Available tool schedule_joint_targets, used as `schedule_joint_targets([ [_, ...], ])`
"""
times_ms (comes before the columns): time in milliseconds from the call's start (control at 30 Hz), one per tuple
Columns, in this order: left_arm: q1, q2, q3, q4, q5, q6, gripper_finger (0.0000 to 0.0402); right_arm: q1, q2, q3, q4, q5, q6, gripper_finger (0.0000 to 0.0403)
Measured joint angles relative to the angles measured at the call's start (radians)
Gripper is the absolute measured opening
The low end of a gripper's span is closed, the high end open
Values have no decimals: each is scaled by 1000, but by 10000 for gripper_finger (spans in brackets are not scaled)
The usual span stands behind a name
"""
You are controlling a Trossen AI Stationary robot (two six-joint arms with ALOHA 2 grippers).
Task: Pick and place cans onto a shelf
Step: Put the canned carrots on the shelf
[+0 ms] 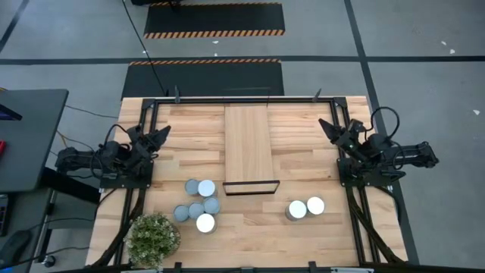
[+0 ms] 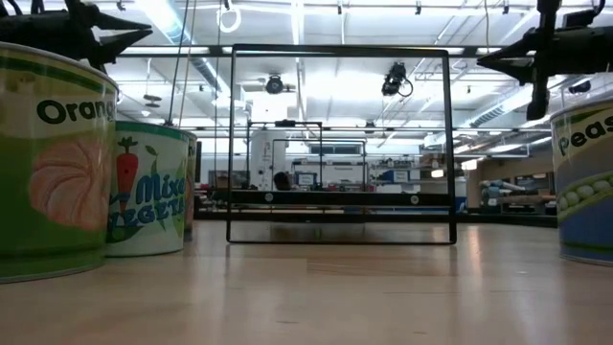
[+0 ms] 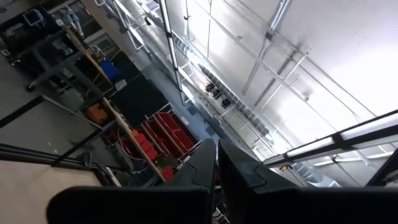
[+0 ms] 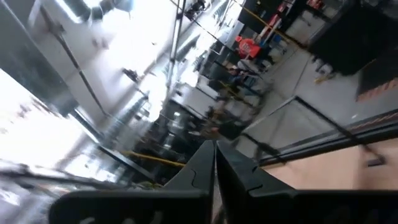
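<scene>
Several cans (image 1: 198, 205) with pale round tops stand upright in a cluster at the table's near left; two more cans (image 1: 305, 208) stand at the near right. In the low view their labelled sides show at the left (image 2: 53, 172) and right (image 2: 586, 182). The shelf (image 1: 248, 148), a smooth light-wood board with a thin black frame (image 1: 251, 187) at its near end, lies in the table's middle. My left gripper (image 1: 162, 133) is shut at the table's left edge, raised off the table. My right gripper (image 1: 327, 126) is shut at the right edge, also raised. Both are empty.
A bushy green potted plant (image 1: 153, 240) stands at the near left corner beside the can cluster. A black metal frame (image 1: 250, 99) runs along the table's far edge. Bare plank tabletop (image 1: 303, 163) lies between the shelf and each arm.
</scene>
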Motion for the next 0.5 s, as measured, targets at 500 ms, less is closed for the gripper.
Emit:
schedule_joint_targets([
  [500, 0, 0, 0, -9, -62, 7, 138, 21, 200, 316, -312, -239, 17, 33],
])
